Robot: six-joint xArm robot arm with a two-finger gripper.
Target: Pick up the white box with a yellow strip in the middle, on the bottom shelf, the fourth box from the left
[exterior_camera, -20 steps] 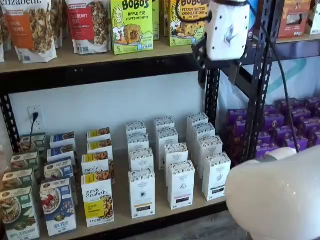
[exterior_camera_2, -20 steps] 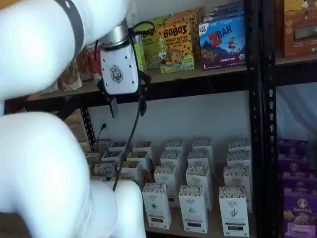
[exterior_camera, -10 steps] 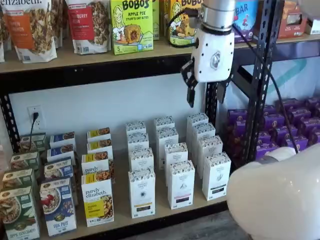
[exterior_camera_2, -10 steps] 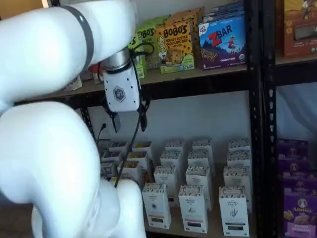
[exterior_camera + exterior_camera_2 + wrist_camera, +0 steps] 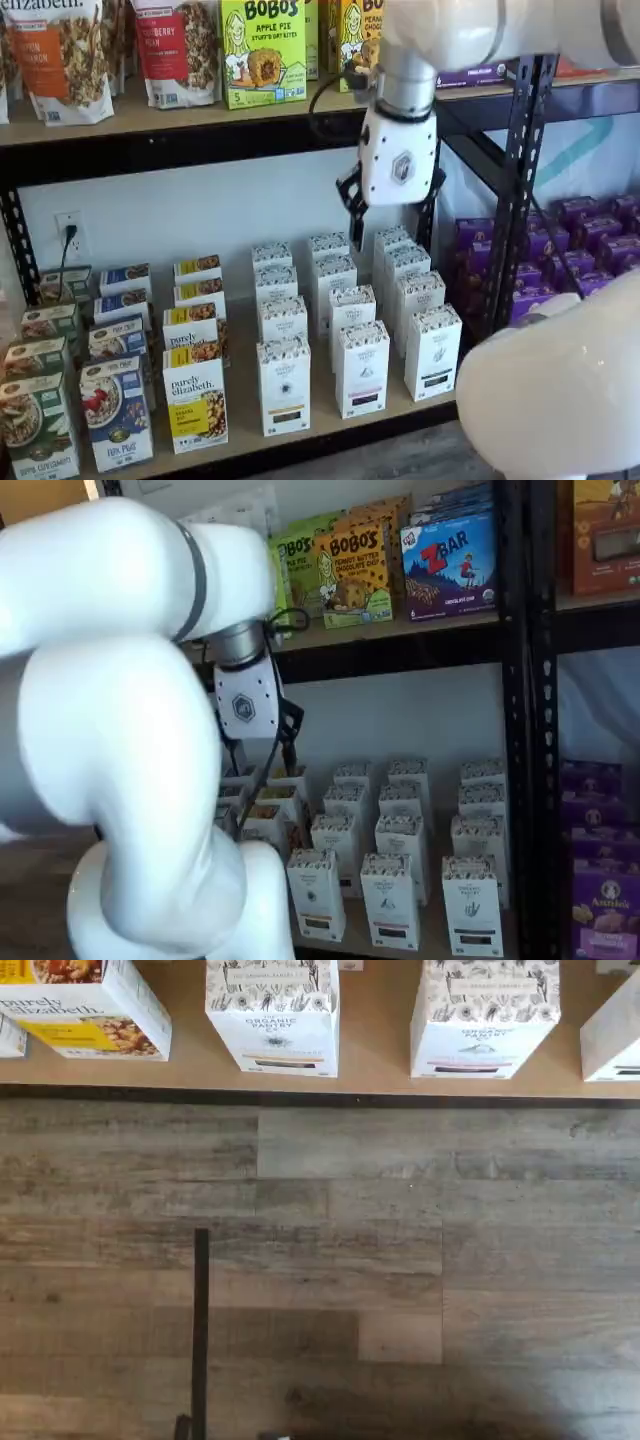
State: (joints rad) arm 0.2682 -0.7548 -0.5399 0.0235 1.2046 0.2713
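Note:
The white box with the yellow-gold strip (image 5: 284,385) stands at the front of its column on the bottom shelf (image 5: 240,405). It also shows in a shelf view (image 5: 316,895) and in the wrist view (image 5: 272,1015), at the tan board's edge (image 5: 370,1060). Like cartons stand beside it, one with a pinkish strip (image 5: 485,1015) and one with a black strip (image 5: 432,352). My gripper (image 5: 392,222) hangs in the air over the floor, in front of the shelf and the box. It shows in both shelf views (image 5: 262,745), open and empty.
Purely Elizabeth boxes (image 5: 195,400) stand left of the white cartons. Purple boxes (image 5: 590,250) fill the bay on the right behind a black upright (image 5: 515,180). The upper shelf holds Bobo's boxes (image 5: 262,50). My white arm (image 5: 120,730) fills the foreground. Grey plank floor (image 5: 320,1260) lies below.
My gripper has come down from upper-shelf height and moved left, now hanging over the floor in front of the shelf. The arm has shifted a little in the foreground. No box has moved.

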